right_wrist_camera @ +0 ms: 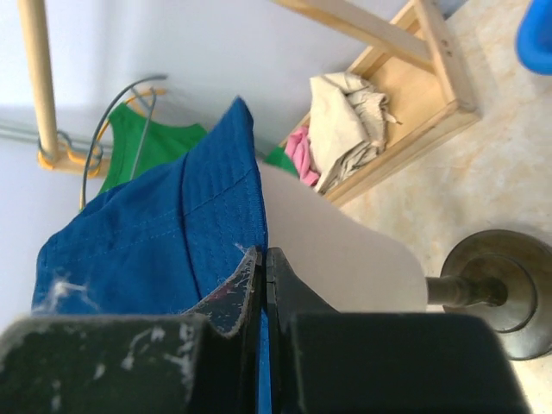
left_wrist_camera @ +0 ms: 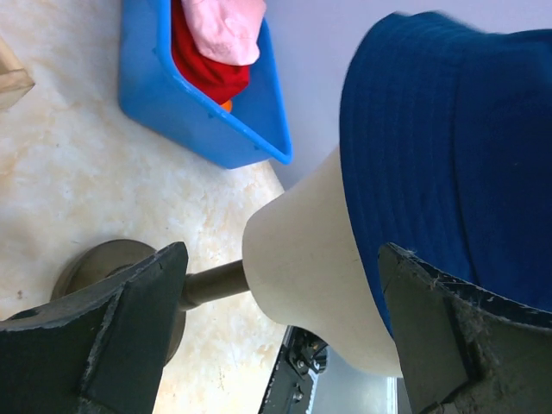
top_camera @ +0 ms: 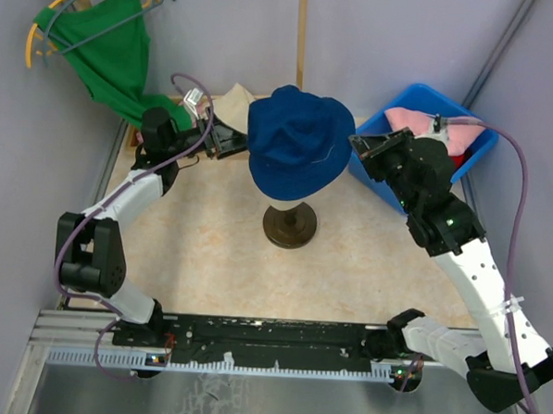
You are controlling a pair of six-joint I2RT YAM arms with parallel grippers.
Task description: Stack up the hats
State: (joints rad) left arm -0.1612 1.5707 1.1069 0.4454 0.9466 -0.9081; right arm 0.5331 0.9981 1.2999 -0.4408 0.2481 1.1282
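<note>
Between table's (top_camera: pixel 209 250) side edges, your right gripper (right_wrist_camera: pixel 264 274) clamped navy hat (top_camera: pixel 299 139) brim; left gripper (top_camera: pixel 232 142) gaped wide, empty. Likely you needed even downward pull over head form (left_wrist_camera: pixel 302 259).

The blue bin (top_camera: pixel 481 148) crowds the right end effector (top_camera: pixel 358 144).

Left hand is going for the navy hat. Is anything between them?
Nothing visible. The left hand is open right at the navy hat, its fingers straddling the hat and the white head form under it. The right hand is shut on the opposite brim, clear of that path.
</note>
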